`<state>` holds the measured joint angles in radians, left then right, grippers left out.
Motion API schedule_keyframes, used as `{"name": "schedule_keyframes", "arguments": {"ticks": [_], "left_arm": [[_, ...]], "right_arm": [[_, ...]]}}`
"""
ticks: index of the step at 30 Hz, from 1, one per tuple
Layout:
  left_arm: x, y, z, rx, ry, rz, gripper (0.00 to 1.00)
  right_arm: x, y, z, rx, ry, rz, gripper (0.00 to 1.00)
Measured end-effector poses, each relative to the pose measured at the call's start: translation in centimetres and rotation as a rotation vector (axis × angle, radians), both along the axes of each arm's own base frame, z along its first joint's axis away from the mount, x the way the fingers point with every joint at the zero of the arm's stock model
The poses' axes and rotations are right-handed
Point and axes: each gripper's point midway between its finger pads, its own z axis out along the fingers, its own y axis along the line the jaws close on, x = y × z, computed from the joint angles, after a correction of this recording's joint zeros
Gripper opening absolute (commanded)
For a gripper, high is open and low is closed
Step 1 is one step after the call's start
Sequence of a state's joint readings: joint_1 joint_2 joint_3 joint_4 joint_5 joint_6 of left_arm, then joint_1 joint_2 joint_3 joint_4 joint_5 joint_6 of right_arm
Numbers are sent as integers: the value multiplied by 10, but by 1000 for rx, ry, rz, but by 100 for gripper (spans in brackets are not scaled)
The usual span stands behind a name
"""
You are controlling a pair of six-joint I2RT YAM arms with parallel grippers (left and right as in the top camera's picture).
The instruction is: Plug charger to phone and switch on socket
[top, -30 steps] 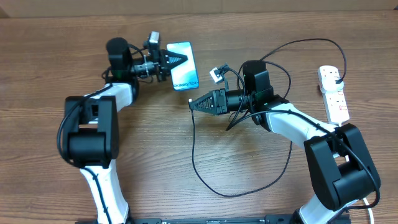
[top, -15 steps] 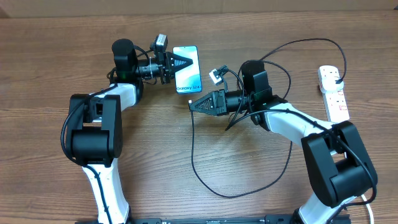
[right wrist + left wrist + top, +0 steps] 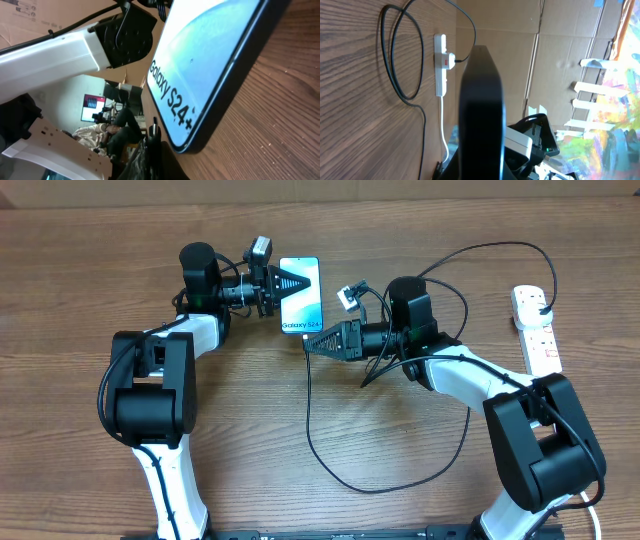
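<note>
The phone (image 3: 301,295), with a light-blue screen reading "Galaxy S24+", is held up above the table's back middle. My left gripper (image 3: 296,280) is shut on its upper part; in the left wrist view the phone (image 3: 481,115) is a dark edge-on slab filling the middle. My right gripper (image 3: 312,344) is shut on the charger's connector tip (image 3: 154,131), just below the phone's bottom edge (image 3: 200,90). The black cable (image 3: 330,465) loops down the table and back to a white plug in the white socket strip (image 3: 535,328) at the right, which also shows in the left wrist view (image 3: 440,64).
The socket's thick white cord (image 3: 443,125) trails off its end. More black cable arcs behind my right arm (image 3: 480,255). Cardboard walls the table's back edge (image 3: 400,188).
My left gripper has swung the phone rightward and turned it more upright. My right gripper has kept the connector tip nearly still, close to the phone's bottom edge.
</note>
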<state>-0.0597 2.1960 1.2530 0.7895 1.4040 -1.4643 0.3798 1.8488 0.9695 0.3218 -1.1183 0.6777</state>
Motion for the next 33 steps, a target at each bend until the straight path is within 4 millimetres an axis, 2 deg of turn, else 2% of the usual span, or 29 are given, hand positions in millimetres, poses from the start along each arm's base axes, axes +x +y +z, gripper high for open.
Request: {"name": "schedule_keyframes", "arguments": {"ticks": [9, 33], "left_arm": [[-3, -6, 0, -1, 3, -16, 5], [-2, -6, 0, -2, 29, -10, 4]], "right_arm": [[1, 0, -1, -3, 3, -8, 4], [3, 0, -1, -5, 44, -24, 4]]}}
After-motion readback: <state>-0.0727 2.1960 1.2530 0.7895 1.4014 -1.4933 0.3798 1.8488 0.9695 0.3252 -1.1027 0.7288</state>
